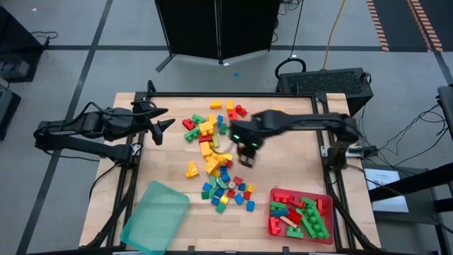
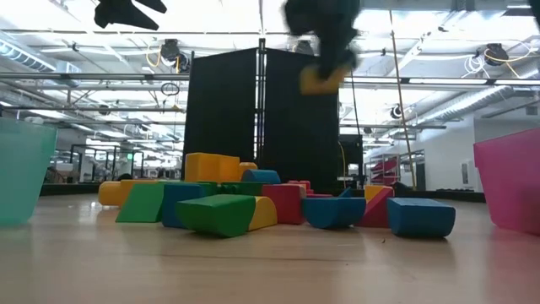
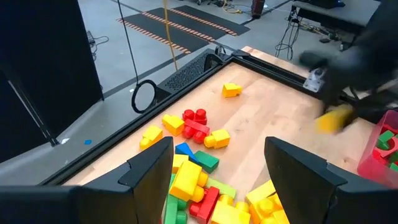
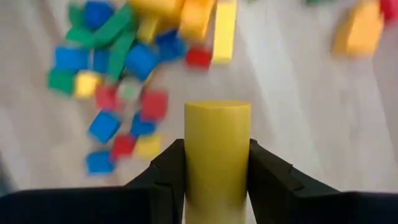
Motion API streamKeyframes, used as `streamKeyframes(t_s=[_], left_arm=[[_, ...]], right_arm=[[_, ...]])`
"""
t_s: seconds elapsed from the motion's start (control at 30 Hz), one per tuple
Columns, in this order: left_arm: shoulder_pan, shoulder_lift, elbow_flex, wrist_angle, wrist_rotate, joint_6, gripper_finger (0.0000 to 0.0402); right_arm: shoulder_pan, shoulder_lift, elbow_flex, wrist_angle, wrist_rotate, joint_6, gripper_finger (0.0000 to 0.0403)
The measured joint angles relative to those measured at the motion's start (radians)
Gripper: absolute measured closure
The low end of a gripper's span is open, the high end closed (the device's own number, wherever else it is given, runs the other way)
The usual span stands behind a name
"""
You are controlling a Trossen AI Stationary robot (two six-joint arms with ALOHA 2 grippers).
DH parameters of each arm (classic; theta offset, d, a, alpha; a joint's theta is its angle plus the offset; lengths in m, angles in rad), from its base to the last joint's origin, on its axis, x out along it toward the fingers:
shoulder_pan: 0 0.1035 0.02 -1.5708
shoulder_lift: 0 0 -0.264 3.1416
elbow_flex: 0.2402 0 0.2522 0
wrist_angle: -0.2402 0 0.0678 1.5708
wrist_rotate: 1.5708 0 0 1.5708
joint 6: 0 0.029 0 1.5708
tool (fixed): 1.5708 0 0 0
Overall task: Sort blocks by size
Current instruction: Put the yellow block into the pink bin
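Below the right gripper [image 1: 248, 150] spread the wooden table [image 1: 291, 151], where the loose blocks [image 1: 212, 159] lay heaped under and just beside it, the bigger oblong ones toward the far edge, the tiny cubes nearer the front. Well apart to its front-right sat the red tray [image 1: 324, 204], already holding larger red and green bricks, which suggested it served as the bin for big pieces. Off to its front-left lay the translucent teal tray [image 1: 152, 212], with nothing visible in it. The right gripper's jaws were clamped on a yellow block [image 4: 217, 149], held lifted clear of the pile, probably so it could be carried without knocking others. Across the pile, the left gripper [image 1: 159, 120] hovered above the table edge, jaws spread and holding nothing.
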Motion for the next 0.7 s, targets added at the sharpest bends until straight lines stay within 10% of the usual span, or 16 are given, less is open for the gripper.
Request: streamKeyframes(t_s=[0.3, 0.7], left_arm=[[0.000, 0.000, 0.000, 0.001, 0.002, -0.001, 0.0146], [0.000, 0.000, 0.000, 0.001, 0.013, -0.001, 0.0146]], right_arm=[[0.378, -0.147, -0.006, -0.301, 0.053, 0.595, 0.0290], [0.639, -0.145, -0.343, 0.071, -0.081, 1.002, 0.0290]])
